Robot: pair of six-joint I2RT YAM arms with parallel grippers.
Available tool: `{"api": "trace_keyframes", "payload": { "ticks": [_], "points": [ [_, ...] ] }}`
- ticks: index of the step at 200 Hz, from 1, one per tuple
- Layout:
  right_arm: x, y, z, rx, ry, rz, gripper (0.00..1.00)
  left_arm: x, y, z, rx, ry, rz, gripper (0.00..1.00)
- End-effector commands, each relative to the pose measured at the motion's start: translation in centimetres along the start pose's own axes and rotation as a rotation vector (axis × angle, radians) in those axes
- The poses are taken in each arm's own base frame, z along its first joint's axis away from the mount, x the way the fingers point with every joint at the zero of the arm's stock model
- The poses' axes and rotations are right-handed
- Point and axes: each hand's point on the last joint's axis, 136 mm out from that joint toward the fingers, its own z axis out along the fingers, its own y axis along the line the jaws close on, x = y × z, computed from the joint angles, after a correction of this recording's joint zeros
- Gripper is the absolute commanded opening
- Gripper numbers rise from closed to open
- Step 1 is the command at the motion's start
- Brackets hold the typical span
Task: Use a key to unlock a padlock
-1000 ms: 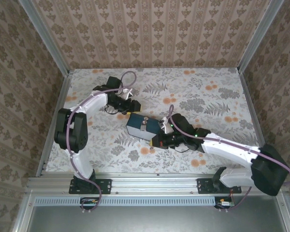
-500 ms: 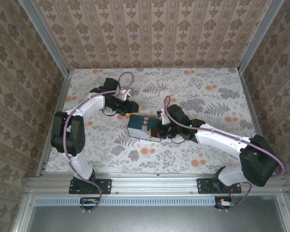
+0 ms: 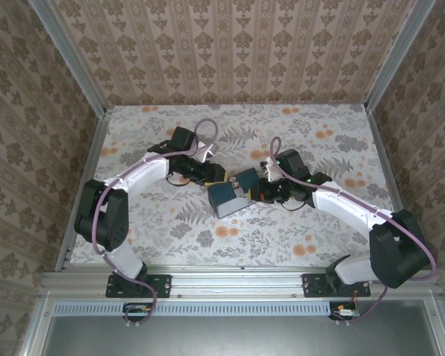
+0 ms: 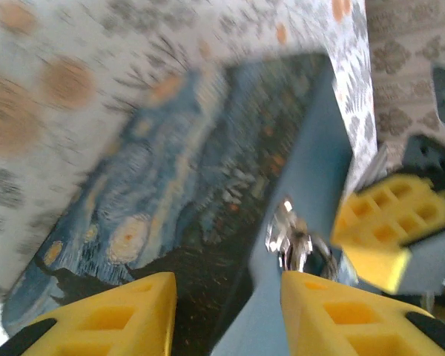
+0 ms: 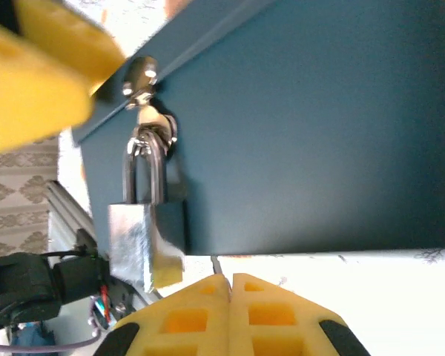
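Note:
A blue box (image 3: 226, 199) with a starry-night lid (image 4: 185, 185) lies mid-table, turned at an angle. A silver padlock (image 5: 137, 237) hangs by its shackle from the hasp (image 5: 142, 78) on the box's front wall (image 5: 319, 126). My left gripper (image 3: 216, 178) straddles the box's top front edge, its yellow pads (image 4: 96, 315) closed onto lid and wall. My right gripper (image 5: 230, 278) is shut, and the thin metal tip of the key (image 5: 216, 265) pokes out between its pads, just right of and below the padlock. The hasp and lock show as a blurred glint (image 4: 291, 241) in the left wrist view.
The flowered table top (image 3: 319, 148) is walled in by patterned panels (image 3: 230, 52) at the back and both sides. An aluminium rail (image 3: 230, 280) runs along the near edge. Both arms meet at the box from opposite sides, fingers close together.
The box has turned and shifted right, toward the back. My left gripper followed it and closed slightly on its edge. My right arm swung back and rightward, still shut on the key.

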Motion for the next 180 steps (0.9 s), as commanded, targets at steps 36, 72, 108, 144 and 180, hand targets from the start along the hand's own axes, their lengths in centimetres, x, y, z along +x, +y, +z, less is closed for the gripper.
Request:
{"api": "trace_keyframes", "payload": {
  "ticks": [36,72,108,144,180],
  "points": [
    [2.2,-1.8,-2.9,0.034,0.054,-0.011,0.0,0.1,0.4,-0.9,0.001,-0.005,-0.06,0.43],
    [1.9,-2.8,-4.5,-0.015,0.034,0.02,0.0,-1.8,0.0,-2.1,-0.044,-0.032,-0.014,0.46],
    [0.4,-1.9,-5.2,-0.11,0.001,0.024,0.0,-3.5,-1.9,-2.5,-0.201,-0.033,0.19,0.47],
    [-1.2,-2.4,-6.0,-0.174,-0.05,0.062,0.0,-3.2,-5.2,-0.3,-0.354,0.027,0.466,0.47],
    [-1.3,-3.0,-5.8,-0.194,-0.065,0.106,0.0,-2.5,-6.4,2.1,-0.375,0.062,0.782,0.49]
  ]
}}
